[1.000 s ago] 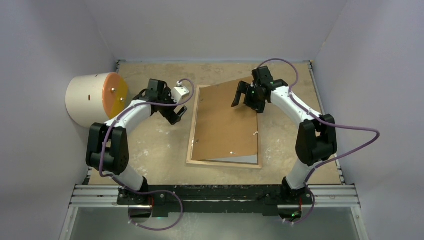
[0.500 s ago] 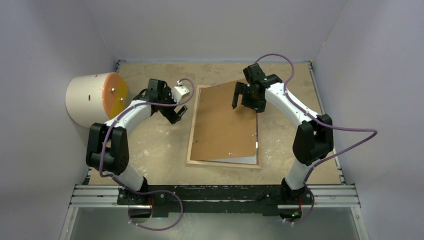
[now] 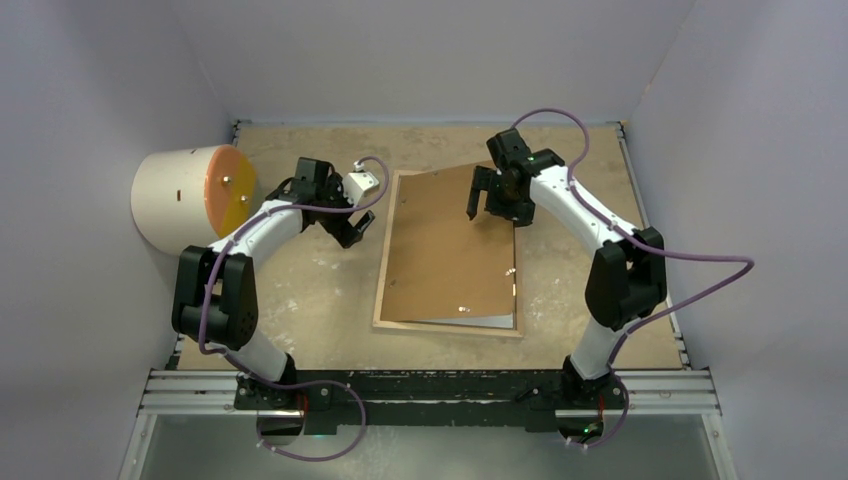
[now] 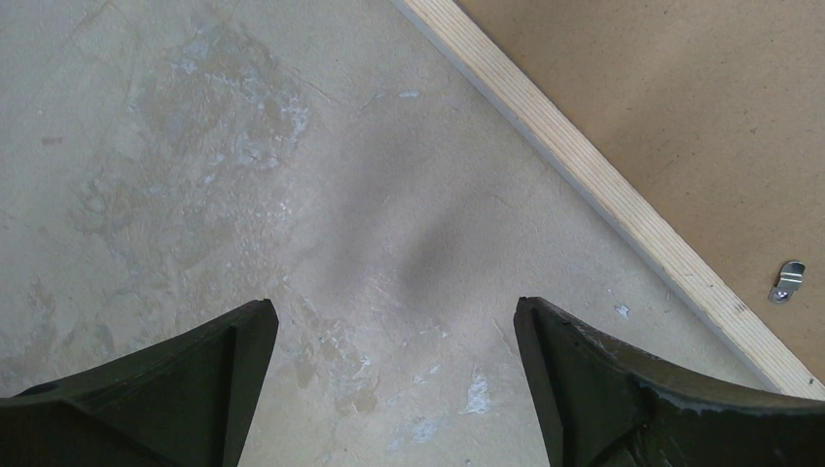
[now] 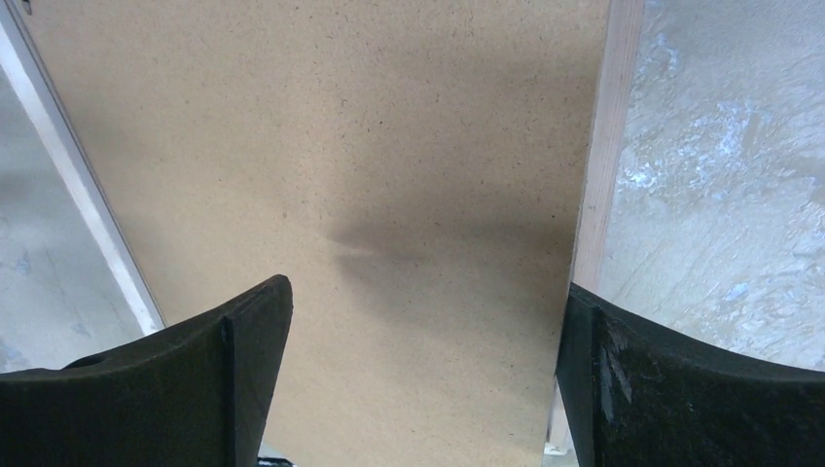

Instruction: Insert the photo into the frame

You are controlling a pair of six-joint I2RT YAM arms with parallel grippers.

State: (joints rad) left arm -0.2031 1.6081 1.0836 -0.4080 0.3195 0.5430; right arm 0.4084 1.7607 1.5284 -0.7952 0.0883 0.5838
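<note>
Over on the left, a cream cylinder (image 3: 185,200) with an orange face lies on its side at the edge of the table (image 3: 300,300). Next to it the left gripper (image 3: 353,229) hangs over bare, scuffed tabletop, its fingers spread wide with nothing between them, just beside the frame's left rail but not touching it.

The frame (image 4: 603,185) lies flat in the middle of the table between the two arms, its wood-brown back facing up. A small metal clip (image 4: 790,280) sits just inside the left rail. A plain brown backing board (image 3: 445,250) rests on top of the frame, turned slightly askew so that its far right corner sticks out past the frame's far edge. A pale grey sliver (image 3: 470,320) shows under the board's near edge; from here I cannot tell whether that is the photo or the glass.

The right gripper (image 3: 484,208) hovers over the board's far right part, fingers released and wide apart, holding nothing.
</note>
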